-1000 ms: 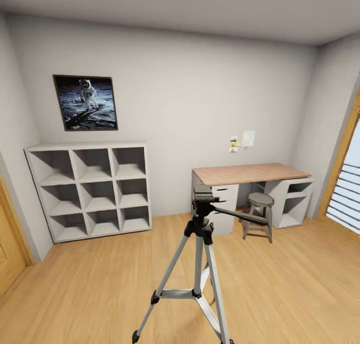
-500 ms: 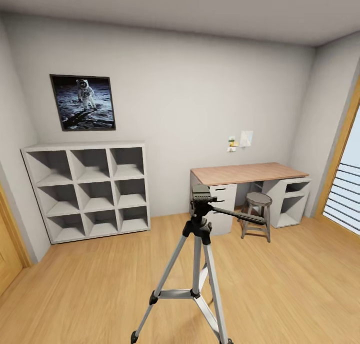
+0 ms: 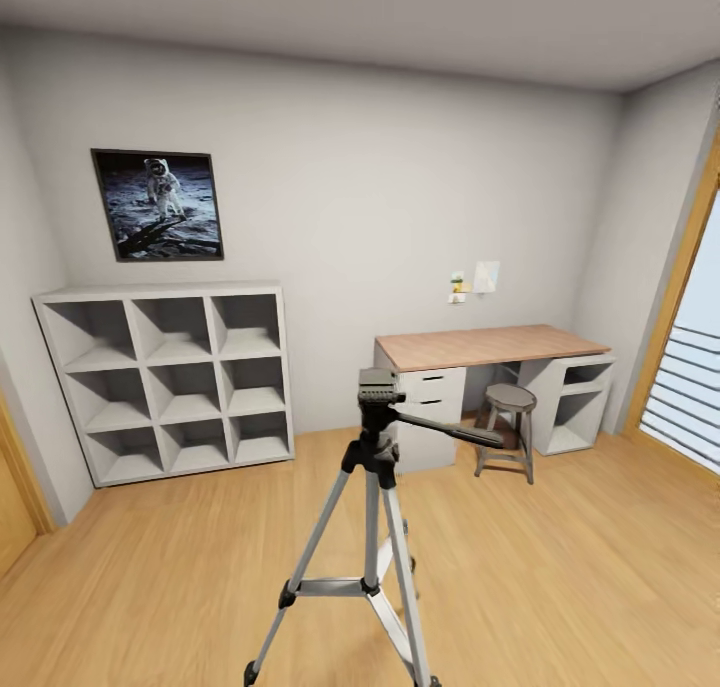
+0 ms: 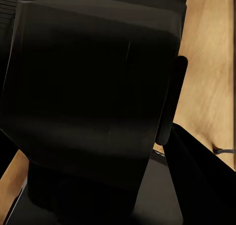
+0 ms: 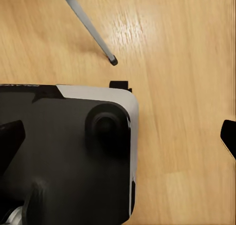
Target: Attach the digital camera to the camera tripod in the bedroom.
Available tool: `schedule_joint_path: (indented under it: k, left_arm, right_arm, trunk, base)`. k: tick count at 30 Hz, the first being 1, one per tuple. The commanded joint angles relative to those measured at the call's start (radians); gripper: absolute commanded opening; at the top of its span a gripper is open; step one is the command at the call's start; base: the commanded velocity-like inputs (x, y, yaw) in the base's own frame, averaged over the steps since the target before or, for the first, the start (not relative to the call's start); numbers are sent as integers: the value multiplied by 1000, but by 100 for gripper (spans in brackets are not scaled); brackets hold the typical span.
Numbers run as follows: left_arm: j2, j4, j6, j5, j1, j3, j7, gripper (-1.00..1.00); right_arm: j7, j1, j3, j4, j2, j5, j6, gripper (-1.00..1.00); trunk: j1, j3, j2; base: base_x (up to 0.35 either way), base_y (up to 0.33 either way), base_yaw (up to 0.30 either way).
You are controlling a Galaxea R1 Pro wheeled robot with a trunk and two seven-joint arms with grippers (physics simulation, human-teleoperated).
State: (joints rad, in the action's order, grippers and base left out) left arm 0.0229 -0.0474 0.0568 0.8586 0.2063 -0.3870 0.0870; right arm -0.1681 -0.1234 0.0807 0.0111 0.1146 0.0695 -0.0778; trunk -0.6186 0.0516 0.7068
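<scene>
A large black box, perhaps the digital camera [image 4: 93, 102], blocks the left gripper, so its grasp is unreadable; right gripper's spread likewise unclear.

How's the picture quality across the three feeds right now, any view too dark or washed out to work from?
Head view: evenly lit and sharp, camera tripod crisp, walls bowed by the wide lens. Left wrist view: almost all black, a dark bulk close to the lens, no detail. Right wrist view: clear, a glare patch on the wood floor beside a tripod leg.

Grey stool [image 3: 509, 399] beside desk [image 3: 490, 347]
</scene>
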Motion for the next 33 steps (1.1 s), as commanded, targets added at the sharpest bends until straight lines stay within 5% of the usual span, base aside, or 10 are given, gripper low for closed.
schedule_joint_path:
  k: [1, 9, 33]
  left_arm:
    - [0, 0, 3, 7, 1, -9, 4, -100]
    - [0, 0, 3, 7, 1, -9, 4, -100]
    - [0, 1, 4, 7, 1, -9, 5, -100]
  right_arm:
    - [-4, -1, 8, 1, 0, 7, -4, 100]
    - [-4, -1, 8, 1, 1, 7, -3, 100]
    - [0, -1, 8, 1, 4, 7, -17, 100]
  trunk:
    - [0, 2, 1]
    - [0, 2, 1]
    - [0, 9, 1]
  base:
    - [0, -275, 0]
    - [0, -231, 0]
    - [0, -8, 0]
